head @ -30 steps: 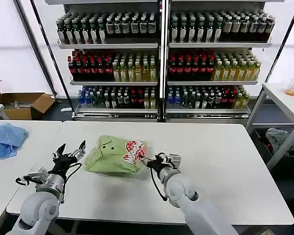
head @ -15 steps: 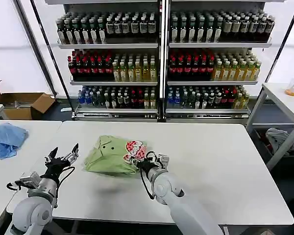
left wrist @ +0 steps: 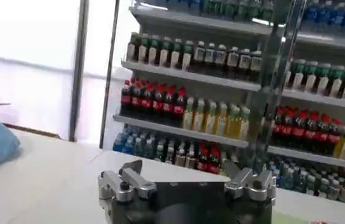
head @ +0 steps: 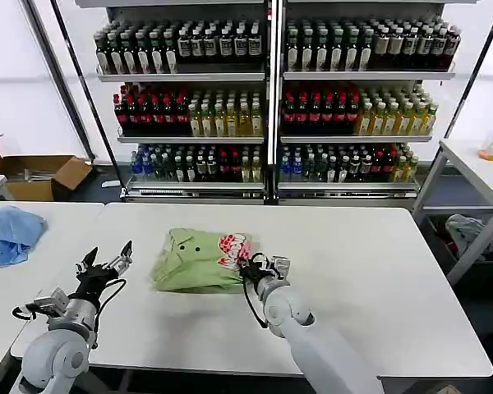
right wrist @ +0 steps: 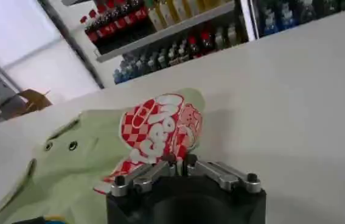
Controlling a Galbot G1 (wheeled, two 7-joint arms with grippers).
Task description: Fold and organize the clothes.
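While left claw (head: 105, 260) gapes, right claw (head: 259, 264) pinches T-shirt (head: 195, 261).

White table (head: 378, 271) carries folded green T-shirt (head: 189, 261).

Green T-shirt (head: 199, 261) folded mid-table, red-white print up.

Left gripper (left wrist: 187, 181), fingers spread apart, above white table (left wrist: 50, 176) before bottle shelves (left wrist: 221, 91).
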